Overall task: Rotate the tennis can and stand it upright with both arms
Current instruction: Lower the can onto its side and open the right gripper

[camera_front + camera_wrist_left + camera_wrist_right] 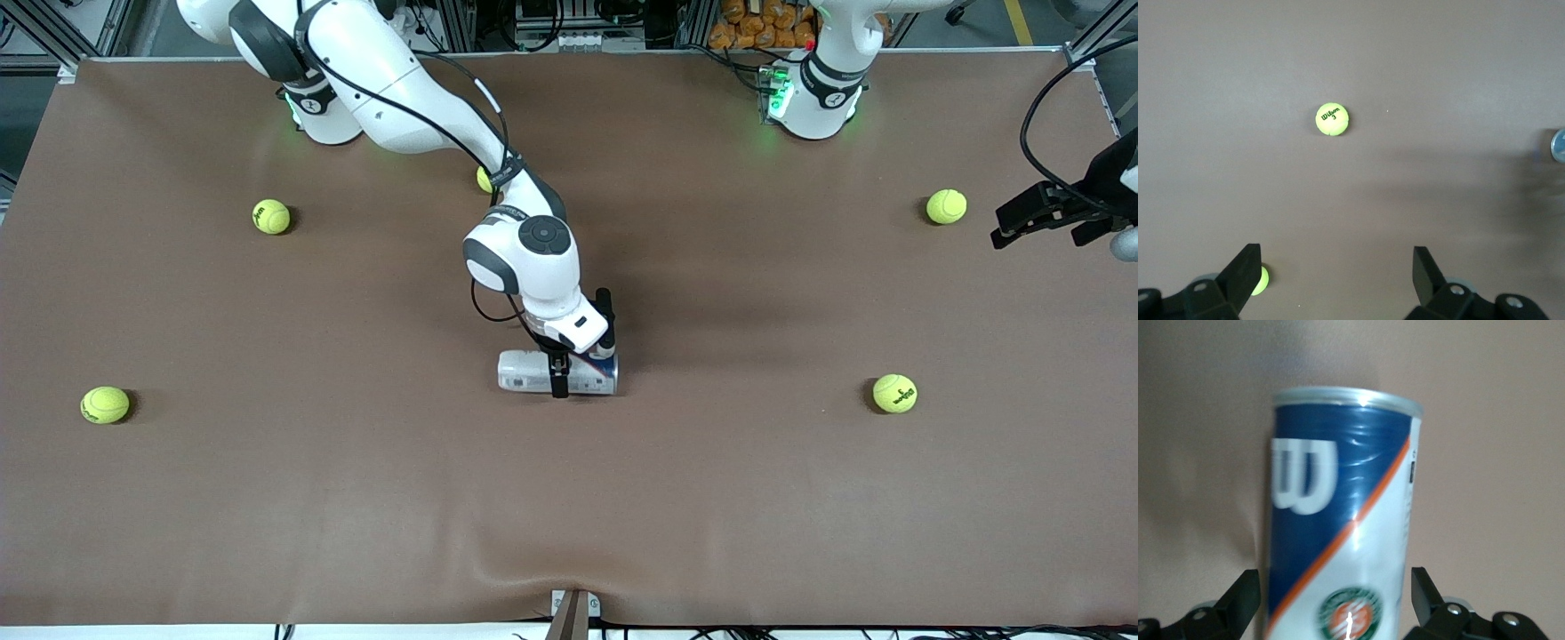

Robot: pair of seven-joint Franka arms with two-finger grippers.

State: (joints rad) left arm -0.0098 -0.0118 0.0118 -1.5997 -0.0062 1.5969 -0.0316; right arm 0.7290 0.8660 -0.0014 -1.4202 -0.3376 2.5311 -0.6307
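Note:
The tennis can (526,372) lies on its side in the middle of the brown table, its navy end toward the left arm's end of the table. My right gripper (561,372) is down over it, open, with one finger on each side of the can's body. In the right wrist view the can (1338,513) fills the gap between the fingers (1245,595), showing the white "W", the orange stripe and the silver rim. My left gripper (1009,227) waits open and empty in the air over the left arm's end of the table; it also shows in the left wrist view (1336,270).
Several yellow-green tennis balls lie scattered: two toward the right arm's end (271,216) (105,404), one partly hidden by the right arm (484,180), two toward the left arm's end (946,206) (894,393). The left wrist view shows two balls (1332,119) below it.

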